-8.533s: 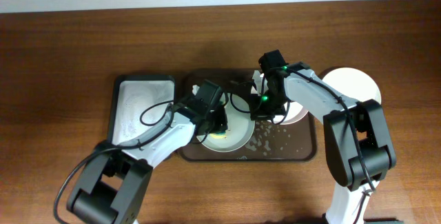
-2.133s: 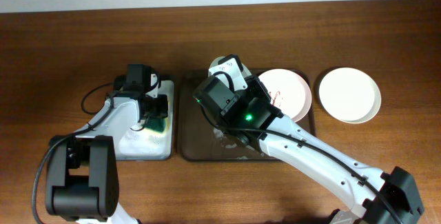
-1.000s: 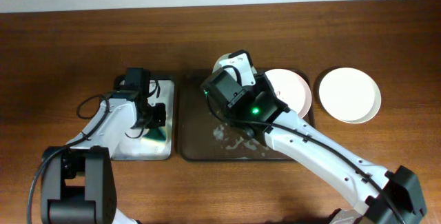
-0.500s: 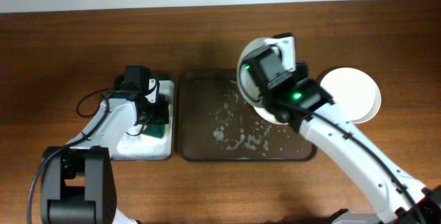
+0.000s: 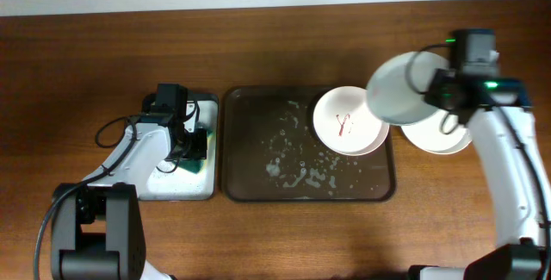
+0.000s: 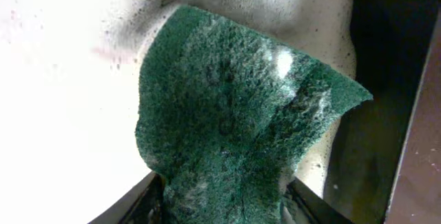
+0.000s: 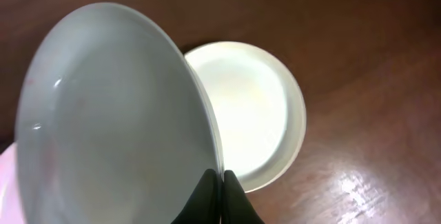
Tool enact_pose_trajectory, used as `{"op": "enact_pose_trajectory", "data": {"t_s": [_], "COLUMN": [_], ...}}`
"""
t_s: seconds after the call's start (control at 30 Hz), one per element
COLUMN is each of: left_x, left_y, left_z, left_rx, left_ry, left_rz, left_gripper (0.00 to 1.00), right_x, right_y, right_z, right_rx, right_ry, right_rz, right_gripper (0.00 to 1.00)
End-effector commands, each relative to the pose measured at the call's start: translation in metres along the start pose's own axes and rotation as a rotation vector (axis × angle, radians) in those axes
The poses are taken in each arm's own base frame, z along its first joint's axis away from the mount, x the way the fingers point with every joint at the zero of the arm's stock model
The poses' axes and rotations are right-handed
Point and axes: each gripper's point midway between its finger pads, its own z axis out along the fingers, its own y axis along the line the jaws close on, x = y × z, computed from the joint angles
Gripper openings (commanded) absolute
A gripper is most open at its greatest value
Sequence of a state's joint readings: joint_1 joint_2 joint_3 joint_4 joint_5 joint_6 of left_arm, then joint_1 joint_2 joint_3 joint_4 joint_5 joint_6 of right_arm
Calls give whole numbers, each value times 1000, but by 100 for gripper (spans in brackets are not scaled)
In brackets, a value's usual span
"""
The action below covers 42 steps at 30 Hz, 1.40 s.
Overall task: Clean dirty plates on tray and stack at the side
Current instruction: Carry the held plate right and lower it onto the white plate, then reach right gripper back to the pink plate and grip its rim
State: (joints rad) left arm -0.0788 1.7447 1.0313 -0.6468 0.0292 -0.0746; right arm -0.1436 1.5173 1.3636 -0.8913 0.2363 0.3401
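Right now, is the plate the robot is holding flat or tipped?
Tipped. The right tool pinches the pale green plate by its rim; it slants steeply above the white plate lying flat on the table.

Small black tray (image 5: 181, 198) sits left of center, w/ white foam (image 5: 172, 181) inside. Green sponge (image 6: 234, 134) on foam, tray's rt side.

Plain wood-grain table (image 5: 86, 56) with three things sitting on it: small black tray (image 5: 181, 196) on the left, big brown tray (image 5: 250, 142) just beside it in the middle, and a white plate (image 5: 430, 140) just off the brown tray's right edge.
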Motion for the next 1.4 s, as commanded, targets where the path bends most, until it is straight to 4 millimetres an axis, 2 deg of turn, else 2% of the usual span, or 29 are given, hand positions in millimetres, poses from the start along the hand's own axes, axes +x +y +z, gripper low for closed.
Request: {"op": "enact_pose_trajectory", "data": {"t_s": [0.0, 0.1, 0.13, 0.2, 0.3, 0.43, 0.5, 0.53, 0.57, 0.6, 0.63, 0.67, 0.77, 0.87, 1.07, 1.23, 1.37], "left_x": [-9, -9, -9, -9, -9, -9, -9, -9, -9, -9, -9, -9, -9, -9, -9, -9, -9], "left_y": [-4, -4, -4, -4, -4, -4, -4, -4, -4, -4, -4, -4, -4, -4, -4, -4, -4], "left_z": [-8, -8, -8, -8, -8, -8, -8, -8, -8, -8, -8, -8, -8, -8, -8, -8, -8], "left_rx": [31, 30, 30, 30, 30, 30, 30, 30, 30, 30, 30, 30, 30, 30, 30, 30, 30], "left_ry": [-35, -35, -34, -34, -34, -34, -34, -34, -34, -34, -34, -34, -34, -34, -34, -34, -34], "left_rz": [-4, -4, -4, -4, -4, -4, -4, -4, -4, -4, -4, -4, -4, -4, -4, -4, -4], "left_gripper": [40, 25, 16, 7, 6, 7, 4, 15, 43, 57, 56, 55, 57, 57, 59, 59, 59], "right_x": [0, 8, 12, 17, 24, 27, 27, 29, 32, 36, 43, 47, 73, 90, 124, 146, 160], "right_y": [-22, -44, -53, -62, -72, -71, -52, -38, -27, -12, 1, 5, 27, 37, 59, 70, 71], "right_z": [15, 35, 45, 55, 69, 74, 72, 69, 66, 61, 55, 53, 42, 40, 57, 75, 88], "right_rx": [-89, -74, -57, -38, -16, -21, -116, -183, -240, -310, -355, -356, -367, -336, -308, -324, -311], "right_ry": [88, 157, 186, 218, 257, 274, 288, 307, 325, 348, 377, 392, 476, 506, 503, 510, 516], "right_rz": [135, 198, 219, 239, 263, 262, 265, 245, 226, 191, 159, 150, 56, -30, -149, -144, -138], "right_gripper": [4, 4, 4, 4, 4, 5, 24, 32, 36, 39, 40, 40, 45, 45, 45, 43, 34]}}
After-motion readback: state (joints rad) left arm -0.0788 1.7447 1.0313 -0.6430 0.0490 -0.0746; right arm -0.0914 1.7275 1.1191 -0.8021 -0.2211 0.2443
